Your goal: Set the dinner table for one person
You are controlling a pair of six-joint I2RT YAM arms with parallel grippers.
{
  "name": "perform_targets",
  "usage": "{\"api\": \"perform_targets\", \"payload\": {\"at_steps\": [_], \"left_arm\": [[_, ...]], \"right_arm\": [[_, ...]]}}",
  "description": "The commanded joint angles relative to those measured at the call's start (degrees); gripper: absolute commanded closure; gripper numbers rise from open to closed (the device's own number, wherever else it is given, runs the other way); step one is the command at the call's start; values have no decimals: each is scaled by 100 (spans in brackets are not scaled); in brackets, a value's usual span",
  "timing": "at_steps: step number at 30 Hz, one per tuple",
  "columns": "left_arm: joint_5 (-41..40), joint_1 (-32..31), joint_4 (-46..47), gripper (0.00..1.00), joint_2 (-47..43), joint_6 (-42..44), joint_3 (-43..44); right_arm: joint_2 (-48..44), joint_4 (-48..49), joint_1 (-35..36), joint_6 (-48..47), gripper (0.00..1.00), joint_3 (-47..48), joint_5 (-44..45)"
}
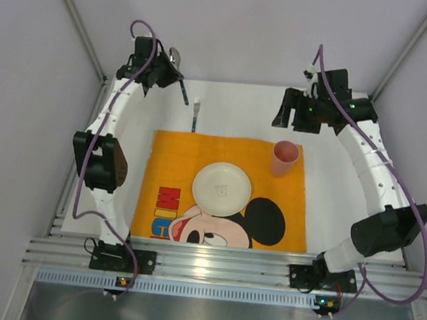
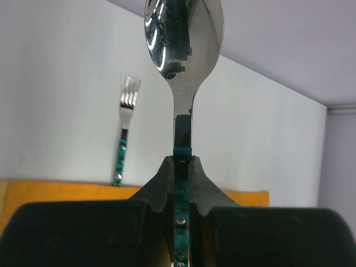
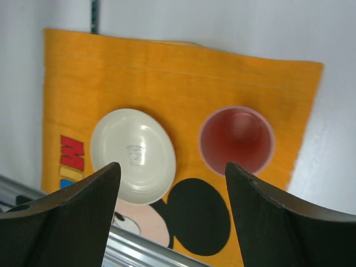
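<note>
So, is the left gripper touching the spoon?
Touching. In the left wrist view, the left gripper is shut on the green handle of the spoon, with a finger pressing on each side.

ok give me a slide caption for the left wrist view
Left gripper shut on a spoon by its handle, fork lying on the white table past the orange placemat

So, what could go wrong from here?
The left gripper pinches the spoon only by its slim handle, so it may pivot or slip in transit. The fork lies near the placemat's far edge; setting the spoon there could knock it. The open right gripper hovers near the upright cup and might tip it.
</note>
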Motion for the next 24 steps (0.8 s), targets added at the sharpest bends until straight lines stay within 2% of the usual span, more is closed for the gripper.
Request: {"api": "perform_targets", "payload": {"at_steps": [1,8,13,19,24], "left_arm": [[803,-171,448,100,-650,-797,-851],[875,-1092,958,100,-1380,-1386,-1890],[822,-1577,1028,100,-1442,-1448,-1917],[866,-1780,1152,100,-1486,-1598,-1882],[910,-1894,1239,100,-1503,-1729,-1891]], "right_arm": [[313,764,273,388,24,98,-1464],[1121,1037,774,538,26,714,-2036],[1368,1194,1117,625,27,803,-2028],[1465,1344,1407,740,28,469,-1755],[1369,1607,1468,836,38,-5,-1667]]}}
